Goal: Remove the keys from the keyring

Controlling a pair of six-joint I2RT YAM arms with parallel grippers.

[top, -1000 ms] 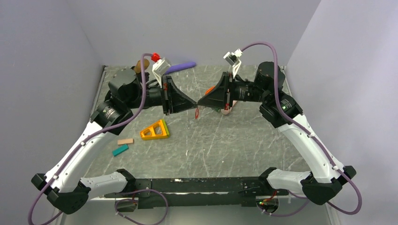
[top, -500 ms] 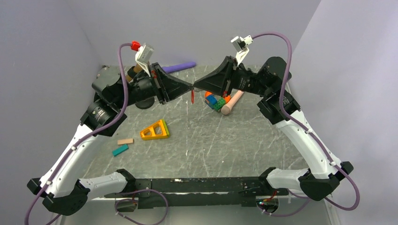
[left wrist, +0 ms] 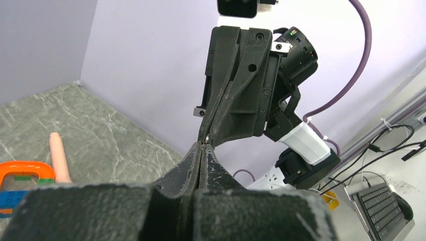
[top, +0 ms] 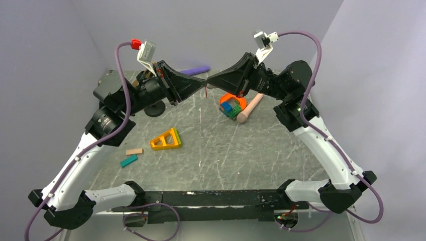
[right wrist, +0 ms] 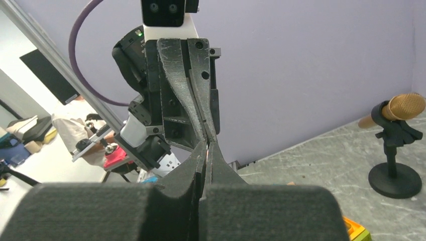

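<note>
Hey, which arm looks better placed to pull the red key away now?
Right, probably. The left tool and right tool are shut tip to tip in mid-air, the red key hanging below. The right wrist view shows red between its own fingertips; the left wrist view shows none.

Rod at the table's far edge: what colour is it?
The rod is purple; top external view shows it best.

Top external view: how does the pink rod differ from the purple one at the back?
The pink rod is pale and thick; the purple rod is darker and looks slimmer. The pink rod lies diagonally beside the orange loop; the purple rod lies almost crosswise near the back wall. Both lie flat on the table, unheld.
</note>
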